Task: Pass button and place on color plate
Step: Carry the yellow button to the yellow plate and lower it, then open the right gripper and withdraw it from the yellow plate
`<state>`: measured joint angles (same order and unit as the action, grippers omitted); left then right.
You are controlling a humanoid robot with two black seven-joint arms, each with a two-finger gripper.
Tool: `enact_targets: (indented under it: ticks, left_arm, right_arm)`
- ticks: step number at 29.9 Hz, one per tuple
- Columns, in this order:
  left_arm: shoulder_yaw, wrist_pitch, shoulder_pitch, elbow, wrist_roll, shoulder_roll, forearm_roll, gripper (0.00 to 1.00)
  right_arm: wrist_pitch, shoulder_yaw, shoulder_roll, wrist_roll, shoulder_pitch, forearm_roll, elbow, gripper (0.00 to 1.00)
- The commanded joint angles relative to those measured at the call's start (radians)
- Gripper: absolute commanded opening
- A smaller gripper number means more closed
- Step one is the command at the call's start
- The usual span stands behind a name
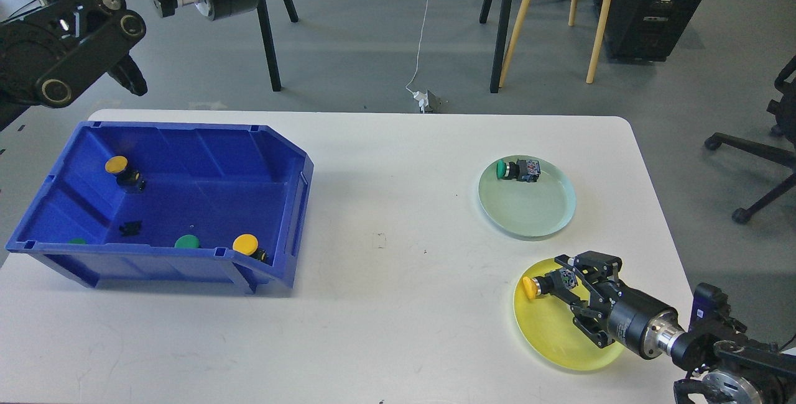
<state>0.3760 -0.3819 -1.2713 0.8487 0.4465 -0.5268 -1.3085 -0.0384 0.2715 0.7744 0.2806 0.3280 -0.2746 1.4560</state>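
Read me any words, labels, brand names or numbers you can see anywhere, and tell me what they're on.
None can be read.
Green button on the green plate: a multicoloured patch on its body, too small to read.
Blue bin, yellow plate, table: no visible text.

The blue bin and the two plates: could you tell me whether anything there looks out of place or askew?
Nothing stands out. The green button lies on its side on the green plate, matching colours; the right gripper is open at a yellow button on the yellow plate.

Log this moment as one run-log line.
right gripper: open at yellow button on yellow plate | left gripper: raised behind blue bin | green button: on green plate
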Motion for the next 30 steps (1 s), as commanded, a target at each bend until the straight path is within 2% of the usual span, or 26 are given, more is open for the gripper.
enact_targets:
  ticks: [1,9,10,12,17,22,25,27,30]
  left_arm:
    - [0.000,0.001,0.000,0.000,0.000,0.002,0.000,0.99]
    - [0.000,-0.002,-0.003,0.000,-0.002,0.004,0.000,0.99]
    - [-0.002,-0.002,-0.003,0.000,-0.002,0.004,0.000,0.99]
    - [0.000,0.000,-0.002,0.000,-0.002,0.005,0.002,0.99]
    - [0.003,0.003,0.000,0.000,-0.002,0.002,0.002,0.99]
    - [0.004,0.006,0.000,0.000,0.000,-0.001,0.006,0.99]
    - [0.006,0.008,0.000,0.000,0.000,-0.001,0.008,0.99]
    - [0.014,0.008,-0.002,0.000,0.000,0.001,0.012,0.99]
    - [0.027,0.012,-0.002,0.000,0.000,0.002,0.040,0.99]
  right_arm:
    - [0.003,0.000,0.020,0.002,-0.003,0.000,0.026,0.67]
    - [0.011,0.047,0.120,0.000,0.003,0.006,0.127,0.78]
    - [0.011,0.075,0.134,0.000,0.006,0.006,0.142,0.80]
    - [0.002,0.152,0.149,0.000,0.006,0.012,0.159,0.91]
    - [-0.003,0.330,0.151,0.005,0.005,0.008,0.141,0.95]
    - [-0.003,0.474,0.108,-0.009,0.063,0.005,-0.023,0.95]
    - [-0.005,0.395,0.057,-0.035,0.225,0.011,-0.144,0.94]
    - [-0.005,0.310,0.042,-0.038,0.317,0.012,-0.245,0.95]
    - [0.006,0.278,-0.001,-0.038,0.393,0.012,-0.365,0.95]
